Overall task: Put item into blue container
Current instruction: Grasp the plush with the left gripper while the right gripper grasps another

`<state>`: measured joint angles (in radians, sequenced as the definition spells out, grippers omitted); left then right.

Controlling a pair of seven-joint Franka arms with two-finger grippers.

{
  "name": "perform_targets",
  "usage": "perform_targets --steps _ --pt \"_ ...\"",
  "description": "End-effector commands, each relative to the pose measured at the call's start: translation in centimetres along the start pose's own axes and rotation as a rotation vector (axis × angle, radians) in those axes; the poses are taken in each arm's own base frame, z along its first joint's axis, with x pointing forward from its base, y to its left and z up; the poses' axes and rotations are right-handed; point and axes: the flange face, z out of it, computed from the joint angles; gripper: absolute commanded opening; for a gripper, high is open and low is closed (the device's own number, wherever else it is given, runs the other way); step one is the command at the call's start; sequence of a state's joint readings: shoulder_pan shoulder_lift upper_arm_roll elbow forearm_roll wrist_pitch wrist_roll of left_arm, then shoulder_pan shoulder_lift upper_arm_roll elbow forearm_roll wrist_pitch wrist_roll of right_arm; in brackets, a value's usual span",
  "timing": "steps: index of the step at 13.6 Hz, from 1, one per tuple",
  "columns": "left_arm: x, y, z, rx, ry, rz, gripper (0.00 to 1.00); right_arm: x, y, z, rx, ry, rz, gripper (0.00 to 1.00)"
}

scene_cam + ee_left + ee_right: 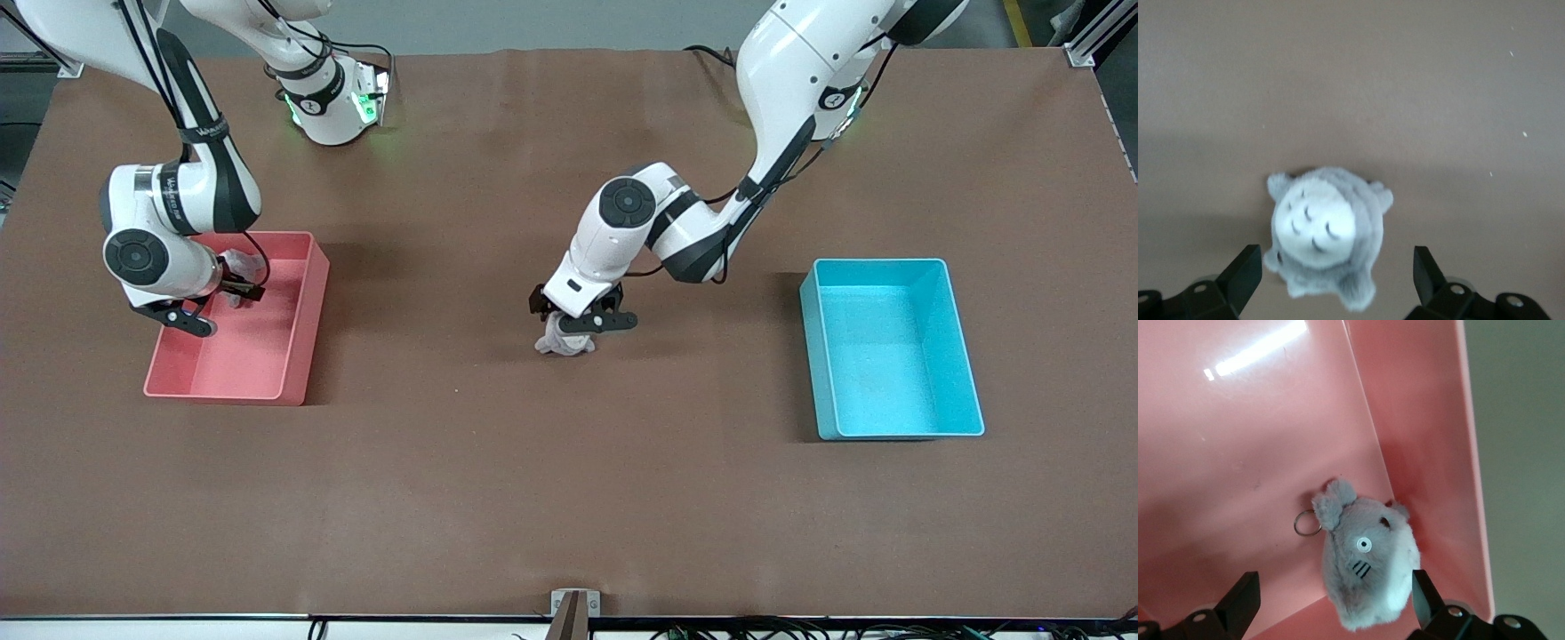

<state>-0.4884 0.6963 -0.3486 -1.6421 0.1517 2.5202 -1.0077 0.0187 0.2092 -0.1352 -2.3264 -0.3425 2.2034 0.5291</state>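
The blue container [889, 356], a bright cyan bin, stands empty toward the left arm's end of the table. A grey plush toy with a white belly [563, 343] [1325, 230] lies on the brown table at its middle. My left gripper [582, 318] [1337, 277] hangs low over this toy, open, with one finger on each side and touching neither. A second grey plush toy [242, 265] [1368, 570] with a metal keyring [1307, 523] lies in a corner of the pink bin [298, 347] [1238, 453]. My right gripper [218, 307] [1333, 603] is open above it.
The pink bin stands toward the right arm's end of the table, the same size as the cyan one. Bare brown table [569, 498] stretches between the two bins and down to the edge nearest the front camera.
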Motion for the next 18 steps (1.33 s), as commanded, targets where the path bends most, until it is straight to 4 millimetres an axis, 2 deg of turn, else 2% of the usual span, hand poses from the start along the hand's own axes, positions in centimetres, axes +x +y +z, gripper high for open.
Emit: perform_targets --steps 1,5,6,9,13,14,18 --pt "-0.2 1.0 1.2 0.018 0.028 -0.004 1.0 -0.2 0.3 2.5 -0.019 -0.019 0.026 1.0" --pt "-1.3 0.9 2.8 0.039 0.01 0.009 1.0 -1.7 -1.3 3.4 -0.05 -0.041 0.087 1.0" --pt "-1.4 0.6 3.6 0.048 0.002 0.007 1.0 -1.6 -1.2 3.4 -0.067 -0.027 0.071 1.0" --pt "-0.3 -0.4 4.1 0.066 0.013 -0.006 1.0 -1.1 0.0 3.7 -0.111 -0.002 0.045 1.0" --pt "-0.3 -0.7 4.7 0.078 0.017 0.008 0.98 -0.9 0.9 4.4 -0.111 -0.015 0.062 1.0" --pt "-0.7 -0.4 4.7 0.077 0.015 0.012 0.94 -0.9 0.8 4.7 -0.114 -0.02 0.06 1.0" --pt "-0.8 -0.4 4.8 0.077 0.013 0.01 0.51 -1.0 0.5 6.1 -0.128 -0.049 0.051 0.99"
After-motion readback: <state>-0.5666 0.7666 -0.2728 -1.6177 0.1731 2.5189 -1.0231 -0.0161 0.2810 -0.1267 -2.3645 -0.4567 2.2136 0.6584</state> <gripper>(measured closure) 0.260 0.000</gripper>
